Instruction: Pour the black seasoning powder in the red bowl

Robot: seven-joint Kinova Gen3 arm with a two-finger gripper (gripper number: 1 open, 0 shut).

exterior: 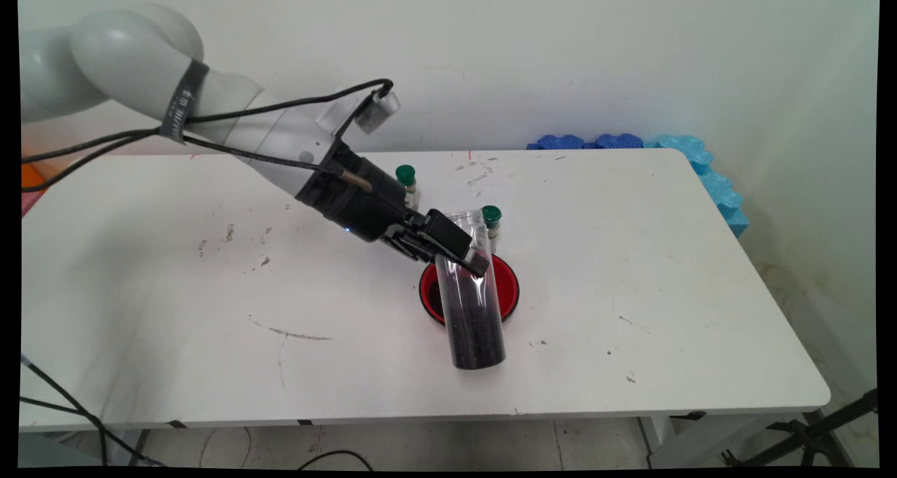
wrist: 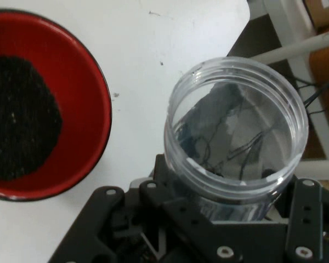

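Bowl (exterior: 508, 289) partly behind jar (exterior: 471, 310)

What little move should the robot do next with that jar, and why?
Probably tip the jar toward the red bowl: the pincer grips it tilted, black grains sit at its closed end, and the bowl lies beside its mouth.

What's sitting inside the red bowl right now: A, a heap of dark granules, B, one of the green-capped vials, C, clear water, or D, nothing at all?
A: the hand view shows a black grainy heap lying in the red bowl, beside the clear jar that the gripper holds.
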